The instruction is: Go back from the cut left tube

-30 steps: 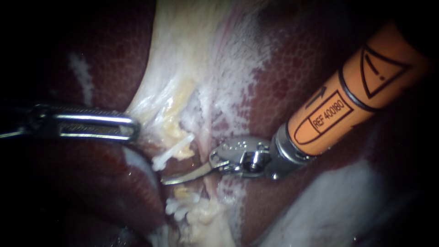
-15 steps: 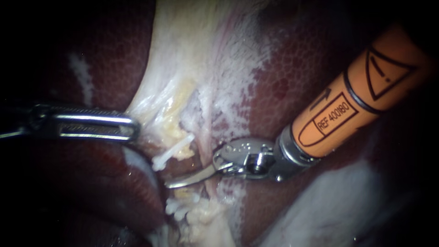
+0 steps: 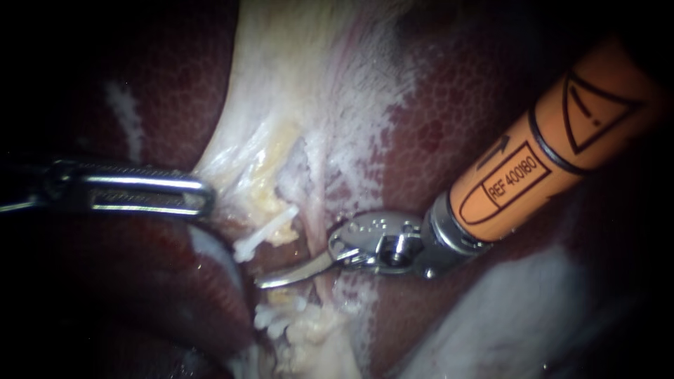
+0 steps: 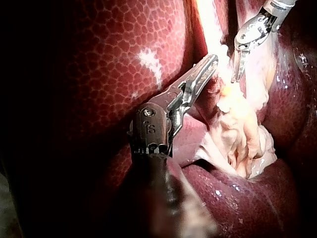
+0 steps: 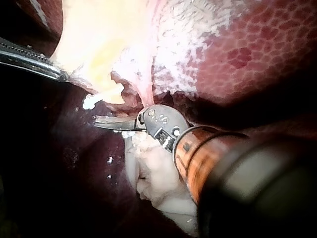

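Left instrument [image 3: 208, 196]: my shaft enters from the left, and its jaws are clamped on the edge of the pale tissue [image 3: 281, 105], which is drawn taut towards them.

Right instrument [image 3: 261, 281]: the orange shaft enters from the upper right. Its 2 curved blades lie together and hold nothing.

Cut left tube [image 3: 265, 235]: 1 white stub sits just above the blades and a 2nd white end [image 3: 279, 317] lies below them. The blade tips rest in the gap between the 2.

Dark red liver [image 3: 449, 126] surrounds the site.
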`<control>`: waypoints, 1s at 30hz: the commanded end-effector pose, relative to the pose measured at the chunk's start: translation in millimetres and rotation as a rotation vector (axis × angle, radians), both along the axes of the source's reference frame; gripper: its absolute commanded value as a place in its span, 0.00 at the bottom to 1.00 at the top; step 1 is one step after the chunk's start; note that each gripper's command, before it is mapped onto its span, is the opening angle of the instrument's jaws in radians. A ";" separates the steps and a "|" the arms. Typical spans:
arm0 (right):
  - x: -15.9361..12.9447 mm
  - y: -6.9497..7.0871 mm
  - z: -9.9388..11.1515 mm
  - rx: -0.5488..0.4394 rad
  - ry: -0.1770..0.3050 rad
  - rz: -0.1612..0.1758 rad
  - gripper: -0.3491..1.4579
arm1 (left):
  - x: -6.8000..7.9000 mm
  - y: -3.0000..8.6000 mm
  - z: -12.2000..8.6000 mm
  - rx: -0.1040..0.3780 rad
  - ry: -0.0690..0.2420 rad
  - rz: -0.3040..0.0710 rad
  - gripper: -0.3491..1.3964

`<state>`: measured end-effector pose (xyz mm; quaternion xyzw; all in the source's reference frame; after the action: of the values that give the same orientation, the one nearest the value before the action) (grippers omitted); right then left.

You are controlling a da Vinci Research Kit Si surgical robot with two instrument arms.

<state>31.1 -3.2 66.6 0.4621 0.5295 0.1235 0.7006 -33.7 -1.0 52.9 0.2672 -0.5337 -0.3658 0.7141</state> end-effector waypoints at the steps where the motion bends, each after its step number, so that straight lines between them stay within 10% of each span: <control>1: 0.0 0.0 0.0 0.000 0.000 0.000 0.30 | 0.0 0.0 0.0 0.000 0.000 0.000 0.00; 30: -4.5 1.1 -0.5 -0.034 0.008 0.023 0.33 | 0.1 -0.1 0.0 0.000 0.000 0.000 0.00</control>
<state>26.2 -1.9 66.0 0.4425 0.5407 0.1200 0.7053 -33.6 -1.1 52.9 0.2671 -0.5336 -0.3660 0.7141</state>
